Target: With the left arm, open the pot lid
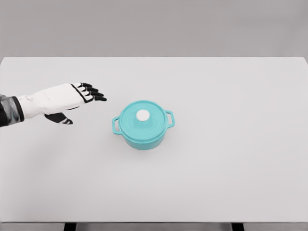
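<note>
A: Far left: left robot hand (72, 98) over the counter (231, 96), arm entering from the left edge. Fingers extended and relaxed, thumb hanging below the palm, holding nothing.

B: Contact with anything?

A: None. Well apart from the pot (143, 125), pointing toward it.

B: Pot position?

A: Slightly left of counter centre, upright, teal, two side handles. Lid (143, 117) seated flat on the rim, white knob (143, 115) at its centre. Not lifted, not tilted.

B: Step in hand?

A: Looks like the reach phase. Lid still on, so nothing of the opening done yet.

B: Next move needs?

A: Probably travel right and toward the near edge until above the knob, then descend, pinch the knob between thumb and fingers, lift straight up. Knob small and round, so slip risk if the pinch lands off-centre. Dragging sideways could shove the pot, since nothing braces it.

B: Right of the pot?

A: Bare counter only. Right arm not in view.

B: Hidden or unclear?

A: Upper left arm cut off at the picture edge. Far side wall of the pot hidden under the lid. Hand height above the counter hard to judge from this single view. Pot contents unknowable with the lid on.
</note>
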